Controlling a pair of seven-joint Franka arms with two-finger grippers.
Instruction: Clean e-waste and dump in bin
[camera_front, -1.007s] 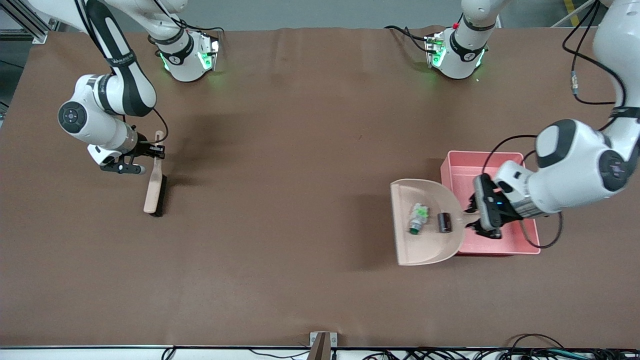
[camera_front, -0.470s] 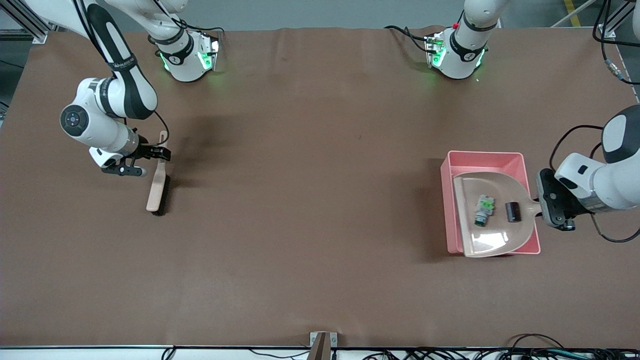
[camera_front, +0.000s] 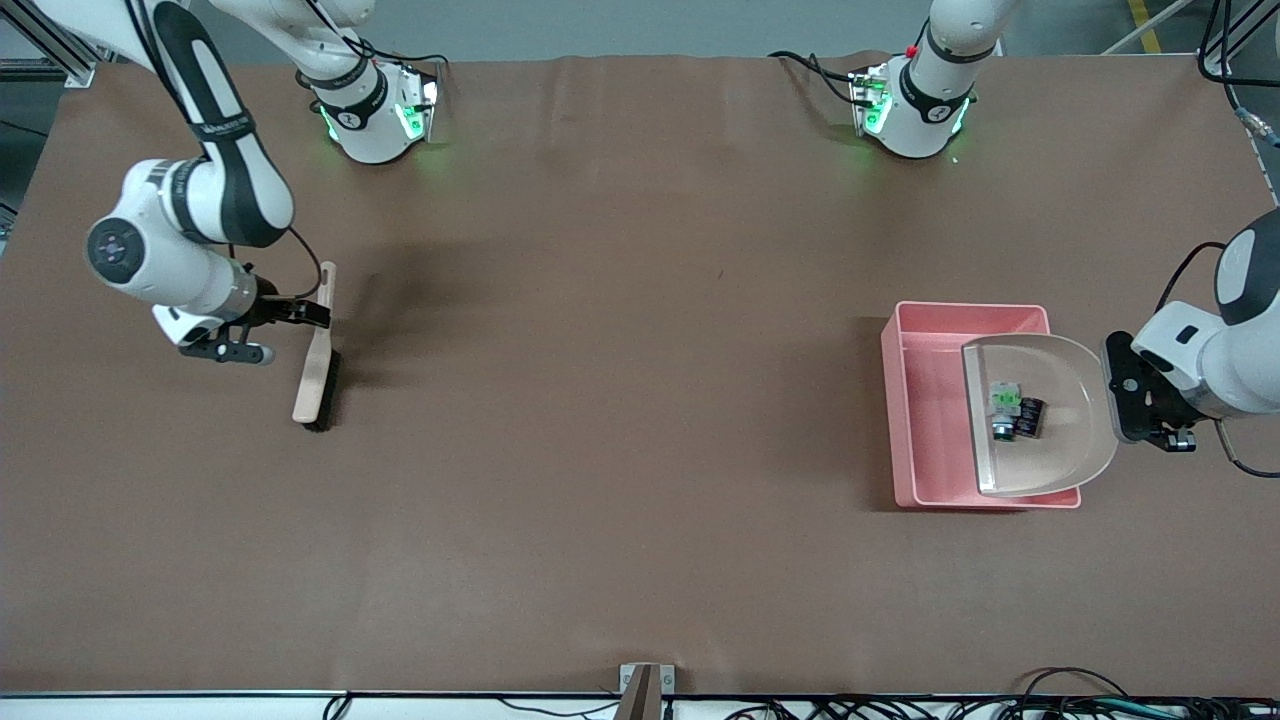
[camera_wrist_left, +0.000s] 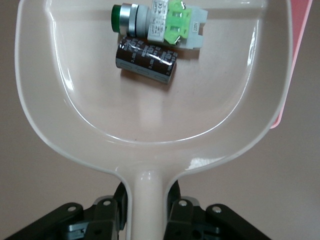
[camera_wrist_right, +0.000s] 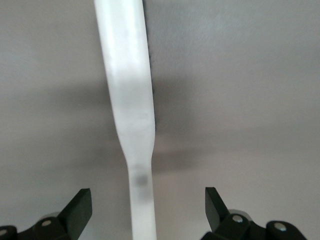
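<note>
R gripper (camera_front: 300, 313) sits at the right arm's end of the brown counter (camera_front: 620, 330), jaws spread wide either side of the pale wooden brush handle (camera_front: 322, 300) w/o pinching it; the brush (camera_front: 314, 375), beige back w/ black bristles, lies flat on the counter, so it looks parked, sweeping done. Right arm seems to be backing off the brush. Plenty of bare counter around the brush for that arm to pull off.

Mid-counter is open all the way to the bin.

Toward the left arm's end: pink rectangular plastic tub, the bin (camera_front: 925, 400), low straight walls. L gripper (camera_front: 1125, 400) is clamped on the stub handle of the beige flat plastic dustpan (camera_front: 1060, 450), held over the bin so the scraps can drop in. The e-waste is in the pan, not yet in the bin: whitish scrap w/ green and orange bits (camera_wrist_left: 160, 22) touching the dark brown-black cylinder block (camera_wrist_left: 146, 62), both near the pan's open lip. Pan lip is inside the bin's walls; judging by this, a tilt shd clear the rim. Pan's handle end overhangs the bin wall nearest the left arm.
</note>
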